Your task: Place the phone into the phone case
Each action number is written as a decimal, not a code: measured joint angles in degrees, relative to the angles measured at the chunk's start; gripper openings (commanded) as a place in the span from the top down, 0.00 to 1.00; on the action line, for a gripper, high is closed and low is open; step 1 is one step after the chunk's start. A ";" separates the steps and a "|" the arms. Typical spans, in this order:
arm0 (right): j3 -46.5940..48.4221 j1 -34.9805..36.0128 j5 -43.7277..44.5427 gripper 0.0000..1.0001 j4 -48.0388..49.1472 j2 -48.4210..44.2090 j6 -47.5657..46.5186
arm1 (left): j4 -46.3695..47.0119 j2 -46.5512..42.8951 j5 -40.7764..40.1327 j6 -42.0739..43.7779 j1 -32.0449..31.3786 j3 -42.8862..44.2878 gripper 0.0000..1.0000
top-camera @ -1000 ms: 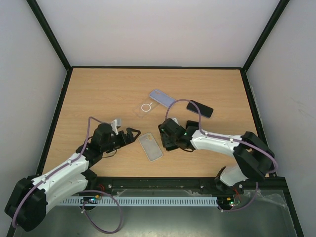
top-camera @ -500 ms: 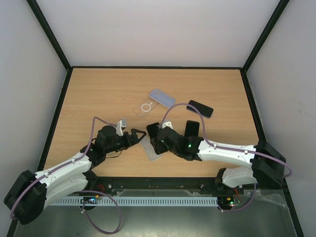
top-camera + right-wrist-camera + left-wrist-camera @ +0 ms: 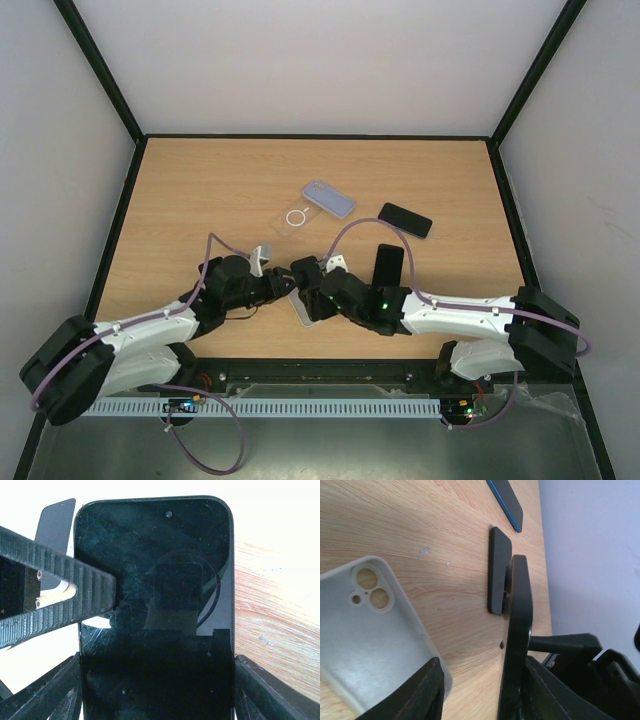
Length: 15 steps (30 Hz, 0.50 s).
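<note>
My right gripper (image 3: 308, 276) is shut on a black phone (image 3: 155, 580), gripping its two long edges with the screen facing the right wrist camera. The phone (image 3: 301, 270) is held tilted in the air over the pale grey phone case (image 3: 302, 311), which lies open side up on the table with its camera holes showing (image 3: 370, 640). My left gripper (image 3: 284, 284) meets it from the left. In the left wrist view the phone (image 3: 516, 630) is edge-on against one finger (image 3: 555, 690). The other finger (image 3: 417, 695) sits at the case's rim, with bare wood showing between. A ribbed left finger (image 3: 55, 595) crosses the screen.
A second black phone (image 3: 388, 265) lies flat just right of the grippers, seen also as the dark slab (image 3: 499, 575). Another dark phone (image 3: 405, 220) lies farther back. A lavender case (image 3: 328, 198) and a clear case (image 3: 292, 220) lie behind. Black frame rails border the table.
The right arm carried the phone left, over the grey case. The left arm slid right to meet it, and its jaws narrowed.
</note>
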 measured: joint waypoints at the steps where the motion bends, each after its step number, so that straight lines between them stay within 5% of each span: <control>1: -0.26 0.04 -0.07 0.45 0.24 0.00 0.13 | 0.48 0.72 0.02 0.17 -0.44 0.42 0.65; 10: -3.72 0.13 -0.35 0.42 3.65 -2.16 1.66 | 4.92 5.22 0.37 0.94 -2.56 2.38 0.95; 15: -5.11 0.09 -0.37 0.26 5.70 -3.30 2.56 | 5.62 4.92 1.05 1.99 -2.56 2.38 0.97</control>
